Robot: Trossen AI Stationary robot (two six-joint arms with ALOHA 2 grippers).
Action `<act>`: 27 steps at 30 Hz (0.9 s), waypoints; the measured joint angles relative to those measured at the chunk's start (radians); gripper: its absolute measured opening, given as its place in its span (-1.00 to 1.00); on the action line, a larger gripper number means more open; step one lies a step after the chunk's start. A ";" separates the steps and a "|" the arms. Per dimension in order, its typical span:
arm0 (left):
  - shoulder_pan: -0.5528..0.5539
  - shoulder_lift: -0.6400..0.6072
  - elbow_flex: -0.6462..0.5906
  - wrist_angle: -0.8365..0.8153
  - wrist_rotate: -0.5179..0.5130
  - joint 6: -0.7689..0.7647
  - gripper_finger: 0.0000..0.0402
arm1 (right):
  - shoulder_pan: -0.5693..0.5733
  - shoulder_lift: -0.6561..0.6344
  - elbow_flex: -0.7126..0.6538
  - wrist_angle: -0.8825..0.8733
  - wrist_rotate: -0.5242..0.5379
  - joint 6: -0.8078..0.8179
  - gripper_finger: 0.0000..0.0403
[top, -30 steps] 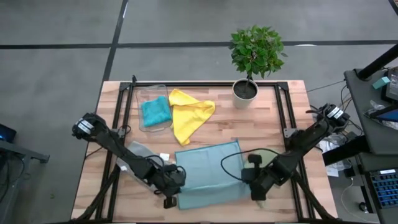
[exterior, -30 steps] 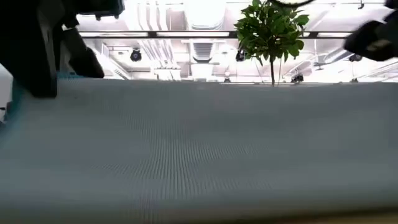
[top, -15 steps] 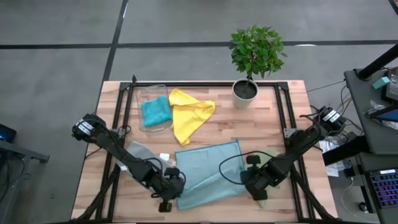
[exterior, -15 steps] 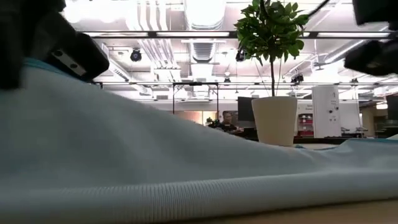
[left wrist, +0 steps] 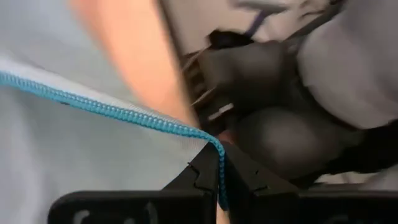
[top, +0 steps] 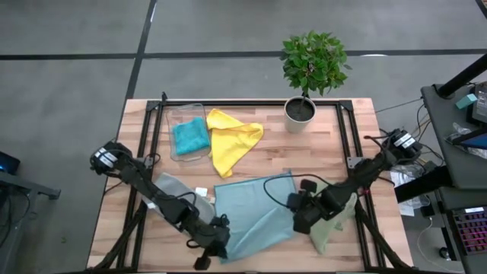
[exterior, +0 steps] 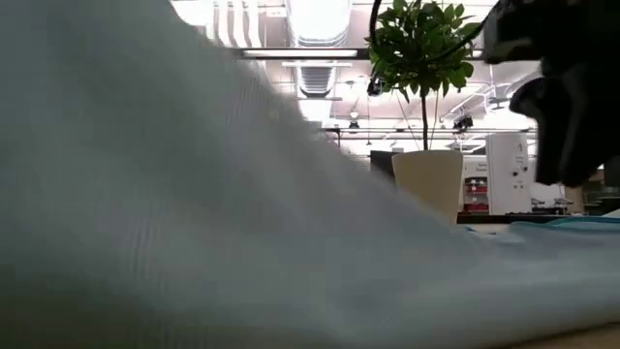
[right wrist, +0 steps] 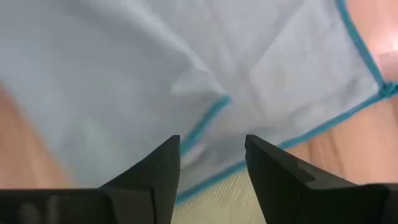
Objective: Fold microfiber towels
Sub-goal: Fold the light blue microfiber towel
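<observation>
Lab hall: exposed ceiling ducts (exterior: 315, 73)

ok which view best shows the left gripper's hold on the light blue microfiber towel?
Left wrist view: left gripper shut on the light blue microfiber towel at its teal-stitched corner. High view shows towel and gripper small; low view only blurred cloth; right wrist view only the towel.

The high view looks straight down from well above, taking in the whole pale wooden slatted surface (top: 304, 148) and both arms. The low view sits at surface height, facing level toward the room, so near the light blue microfiber towel (exterior: 194, 233) that cloth fills most of it. Each wrist view looks past its own dark fingers, very close to that towel's teal-stitched hem. High and low views share the leafy green potted plant in a white pot (top: 308, 68).
</observation>
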 joint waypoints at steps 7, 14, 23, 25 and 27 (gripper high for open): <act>-0.007 0.048 0.001 0.100 0.013 -0.002 -1.00 | -0.049 0.000 -0.058 0.331 -0.040 -0.274 -0.15; -0.011 0.119 0.001 0.217 0.023 -0.054 -1.00 | -0.129 0.000 -0.109 0.403 -0.064 -0.246 -0.15; -0.011 0.119 0.001 0.217 0.017 -0.053 -1.00 | -0.134 0.002 -0.149 0.405 -0.093 -0.140 -0.16; -0.011 0.119 0.001 0.217 0.015 -0.053 -1.00 | -0.134 0.007 -0.160 0.404 -0.093 -0.124 -0.18; -0.011 0.119 0.001 0.217 0.012 -0.053 -1.00 | -0.134 0.015 -0.168 0.404 -0.099 -0.104 -0.20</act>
